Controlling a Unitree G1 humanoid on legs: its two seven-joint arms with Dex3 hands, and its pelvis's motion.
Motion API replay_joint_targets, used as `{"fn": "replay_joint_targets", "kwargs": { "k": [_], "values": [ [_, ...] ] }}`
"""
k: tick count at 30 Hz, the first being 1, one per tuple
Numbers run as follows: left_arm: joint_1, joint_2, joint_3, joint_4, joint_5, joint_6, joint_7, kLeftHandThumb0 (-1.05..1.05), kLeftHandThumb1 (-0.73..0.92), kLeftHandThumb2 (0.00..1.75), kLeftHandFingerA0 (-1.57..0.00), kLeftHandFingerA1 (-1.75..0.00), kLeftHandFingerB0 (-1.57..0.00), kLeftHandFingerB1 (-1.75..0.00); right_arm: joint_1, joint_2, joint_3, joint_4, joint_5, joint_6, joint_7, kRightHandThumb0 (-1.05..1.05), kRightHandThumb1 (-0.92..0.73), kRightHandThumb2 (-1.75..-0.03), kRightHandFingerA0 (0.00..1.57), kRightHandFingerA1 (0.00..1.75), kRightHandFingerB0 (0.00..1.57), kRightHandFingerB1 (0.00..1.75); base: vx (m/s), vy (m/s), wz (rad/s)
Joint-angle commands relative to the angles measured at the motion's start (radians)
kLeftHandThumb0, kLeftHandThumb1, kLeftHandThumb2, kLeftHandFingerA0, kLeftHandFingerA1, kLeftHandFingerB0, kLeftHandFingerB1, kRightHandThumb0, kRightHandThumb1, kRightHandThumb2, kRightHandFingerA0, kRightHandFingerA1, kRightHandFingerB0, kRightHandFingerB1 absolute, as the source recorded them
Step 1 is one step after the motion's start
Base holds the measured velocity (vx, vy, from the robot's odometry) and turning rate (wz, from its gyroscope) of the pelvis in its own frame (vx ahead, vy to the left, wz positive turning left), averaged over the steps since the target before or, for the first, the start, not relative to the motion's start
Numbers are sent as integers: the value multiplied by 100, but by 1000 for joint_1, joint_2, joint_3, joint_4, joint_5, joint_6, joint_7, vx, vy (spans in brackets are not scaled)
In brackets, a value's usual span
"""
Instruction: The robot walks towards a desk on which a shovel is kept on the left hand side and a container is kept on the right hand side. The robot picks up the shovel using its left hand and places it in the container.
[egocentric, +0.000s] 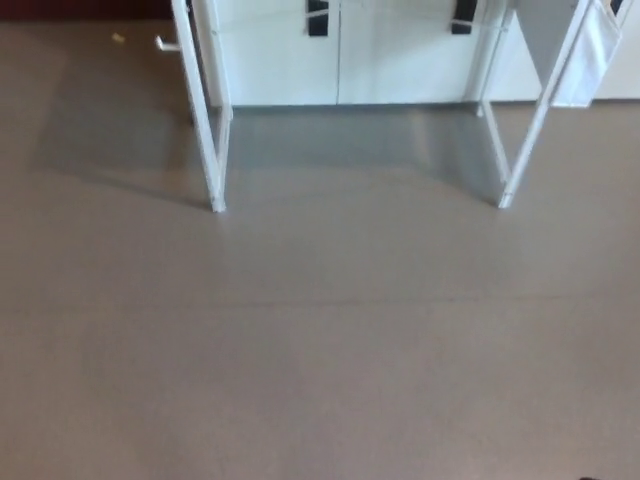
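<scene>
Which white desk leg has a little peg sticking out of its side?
The left front leg. A short white peg pokes out to the left near its top. The right front leg has no peg; something pale hangs beside its top instead.

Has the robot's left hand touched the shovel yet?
Cannot tell. The head view shows only grey floor, white desk legs and white cabinet doors behind them; neither the hand nor the shovel is in view.
</scene>
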Motion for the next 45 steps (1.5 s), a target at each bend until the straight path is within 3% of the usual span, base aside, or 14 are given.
{"fn": "replay_joint_targets", "kwargs": {
  "k": [1,8,10,17,20,21,25,28,29,33,34,40,41,45],
  "values": [
    [9,14,1,1,17,-33,11,-62,74,63,-37,-32,-25,-29,1,-8,1,5,-6,-25,-5,-39,-69,-60,45,50,33,43,108,-94,-2],
    [18,9,3,-15,18,-24,14,-65,63,86,-30,-43,-21,-40,-6,-11,5,8,-17,-21,-10,-39,-69,-61,46,50,32,42,150,-8,-9],
    [20,9,2,-20,19,-20,14,-62,73,63,-38,-33,-25,-29,-6,-11,5,9,-17,-19,-11,-39,-69,-61,47,50,32,42,215,171,-10],
    [22,14,-1,-19,22,-25,12,-61,74,63,-35,-32,-24,-29,-1,-12,10,2,-20,-24,-11,-38,-69,-60,45,51,33,44,204,151,-1],
    [19,11,-3,-13,30,-27,26,-66,63,86,-31,-43,-21,-40,-8,-17,12,8,-23,-20,-10,-39,-70,-61,46,51,32,43,163,-79,9],
    [17,11,-2,-7,29,-30,25,-62,73,63,-38,-33,-25,-29,-7,-19,15,4,-29,-17,-15,-40,-70,-61,47,51,32,42,185,-127,8],
    [15,14,-4,-4,26,-36,18,-65,64,86,-29,-43,-20,-40,-8,-20,16,6,-33,-18,-20,-39,-70,-61,46,50,33,42,148,-199,10],
    [13,14,-5,1,27,-38,20,-62,74,63,-36,-32,-24,-29,-7,-19,16,7,-28,-20,-19,-39,-69,-60,46,50,33,43,256,-390,-1],
    [12,13,-5,2,27,-39,20,-66,64,86,-29,-43,-20,-40,-7,-19,16,8,-28,-22,-20,-39,-70,-60,46,50,33,43,272,-402,24],
    [11,13,-3,3,25,-35,19,-67,64,87,-29,-43,-20,-40,-7,-20,19,3,-31,-14,-25,-38,-70,-61,46,50,33,43,188,-217,3],
    [11,13,-3,1,25,-36,19,-62,74,63,-37,-32,-25,-29,-7,-22,20,2,-32,-11,-25,-38,-70,-61,46,49,33,42,125,-118,-4],
    [1,13,-2,7,26,-38,23,-62,75,63,-37,-32,-24,-29,-20,-18,17,17,-21,-17,-19,-38,-70,-60,47,50,33,43,122,-6,-9],
    [-2,15,-3,12,26,-43,20,-66,65,87,-29,-43,-19,-40,-19,-16,16,17,-17,-17,-17,-38,-70,-61,46,51,33,43,201,134,19],
    [-5,14,-2,17,22,-38,19,-66,65,86,-28,-43,-19,-40,-23,-17,18,23,-26,-20,-23,-37,-70,-61,47,51,34,44,191,132,1]
  ]
}}
